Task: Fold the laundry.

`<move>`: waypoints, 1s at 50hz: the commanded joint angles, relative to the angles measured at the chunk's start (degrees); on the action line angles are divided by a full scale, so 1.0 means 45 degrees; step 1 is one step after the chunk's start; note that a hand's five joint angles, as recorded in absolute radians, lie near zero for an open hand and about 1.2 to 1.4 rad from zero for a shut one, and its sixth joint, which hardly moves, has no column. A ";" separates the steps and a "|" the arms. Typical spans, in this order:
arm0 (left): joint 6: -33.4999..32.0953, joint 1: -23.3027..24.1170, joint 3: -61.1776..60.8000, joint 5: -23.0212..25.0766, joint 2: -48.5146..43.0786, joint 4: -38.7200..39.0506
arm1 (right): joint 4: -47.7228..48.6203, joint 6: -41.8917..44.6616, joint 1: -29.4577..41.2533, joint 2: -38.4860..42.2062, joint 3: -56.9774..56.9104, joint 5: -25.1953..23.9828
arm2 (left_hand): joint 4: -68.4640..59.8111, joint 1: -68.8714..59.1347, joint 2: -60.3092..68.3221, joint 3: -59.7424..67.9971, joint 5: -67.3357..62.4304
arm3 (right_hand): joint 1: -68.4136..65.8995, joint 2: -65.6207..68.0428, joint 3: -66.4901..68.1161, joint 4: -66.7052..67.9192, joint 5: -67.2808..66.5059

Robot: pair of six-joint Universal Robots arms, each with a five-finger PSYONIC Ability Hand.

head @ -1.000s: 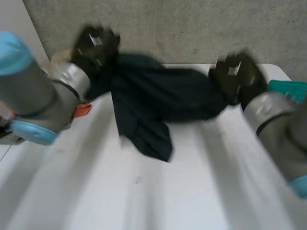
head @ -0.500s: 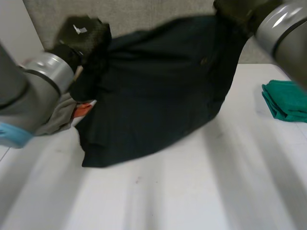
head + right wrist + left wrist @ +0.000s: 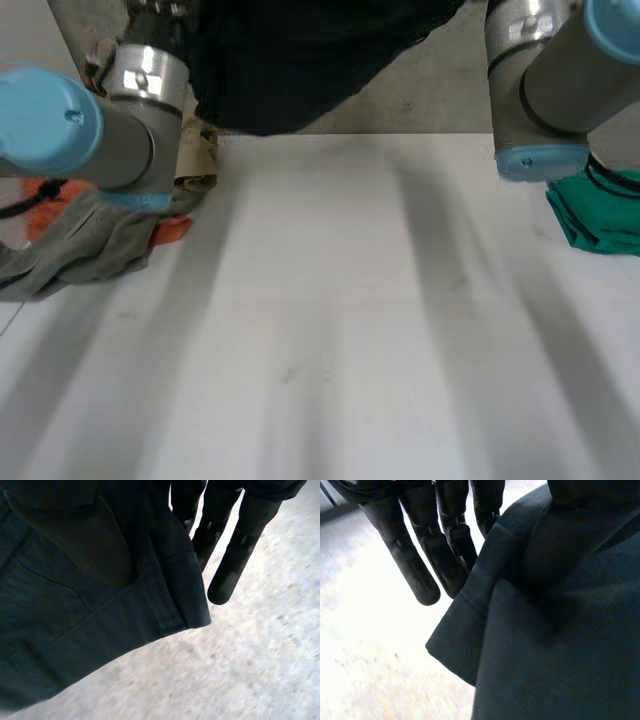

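Hanging above the far edge of the white table [image 3: 330,330], the dark garment [image 3: 290,60] was held clear of the tabletop, with its lower edge sagging just over that far edge. The left arm [image 3: 90,120] rose at the table's left side and the right arm [image 3: 550,70] at its right side.

In the left wrist view, the left hand [image 3: 410,565] had straight fingers behind a hemmed corner of the garment, and the cloth was pinched between them and the thumb. The right hand [image 3: 237,555] gripped the same way at another hemmed edge (its thumb pressed into the cloth, fingers straight behind it).

A grey cloth [image 3: 90,240] lay crumpled at the table's left edge, with an orange item [image 3: 172,228] showing from under it. A folded green cloth [image 3: 590,215] sat at the table's right edge.
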State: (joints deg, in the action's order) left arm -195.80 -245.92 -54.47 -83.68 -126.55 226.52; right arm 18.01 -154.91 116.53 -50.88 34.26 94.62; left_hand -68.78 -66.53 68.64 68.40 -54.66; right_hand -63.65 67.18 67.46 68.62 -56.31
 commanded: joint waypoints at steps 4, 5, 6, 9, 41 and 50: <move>-0.0218 0.0098 -0.5234 0.0061 0.0427 -0.1937 | -0.2867 0.0186 -0.0075 0.0115 0.4532 -0.1143 | -0.2493 -0.2994 0.2524 0.2578 -0.3409 | -0.3633 0.2849 0.2786 0.2529 -0.3042; -0.0257 0.0099 -0.5645 0.0061 0.0447 -0.2171 | -0.3275 0.0303 -0.0095 0.0290 0.5213 -0.1202 | -0.2493 -0.2994 0.2524 0.2578 -0.3409 | -0.3633 0.2849 0.2786 0.2529 -0.3042; -0.0315 0.0099 -0.6055 0.0042 0.0466 -0.2424 | -0.3473 0.0420 -0.0095 0.0427 0.5529 -0.1222 | -0.2493 -0.2994 0.2524 0.2578 -0.3409 | -0.3633 0.2849 0.2786 0.2529 -0.3042; -0.0608 0.0060 -0.7423 0.0003 0.0642 -0.4004 | -0.3942 0.0984 -0.0134 0.0701 0.6757 -0.1280 | -0.0865 -0.1365 0.0895 0.0949 -0.1781 | -0.3633 0.2849 0.2786 0.2529 -0.3042; -0.1058 -0.0624 -0.7098 0.0490 0.0842 -0.6138 | -0.3358 0.1554 -0.0544 -0.0783 1.0883 -0.2335 | 0.8567 0.8066 -0.8536 -0.8482 0.7650 | -0.3633 0.2849 0.2786 0.2529 -0.3042; -0.1097 -0.0429 -0.5650 0.0549 -0.0646 -0.6177 | -0.3143 0.1593 -0.0583 -0.0802 1.0845 -0.2316 | 0.0695 0.0194 -0.0664 -0.0610 -0.0222 | -0.3633 0.2849 0.2786 0.2529 -0.3042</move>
State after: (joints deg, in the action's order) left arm -200.76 -248.30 -83.74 -81.34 -126.20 199.16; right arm 3.41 -147.89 113.98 -54.45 83.37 84.12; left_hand -36.85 -38.18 37.53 37.54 -26.78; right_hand -63.65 67.18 67.46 68.63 -56.67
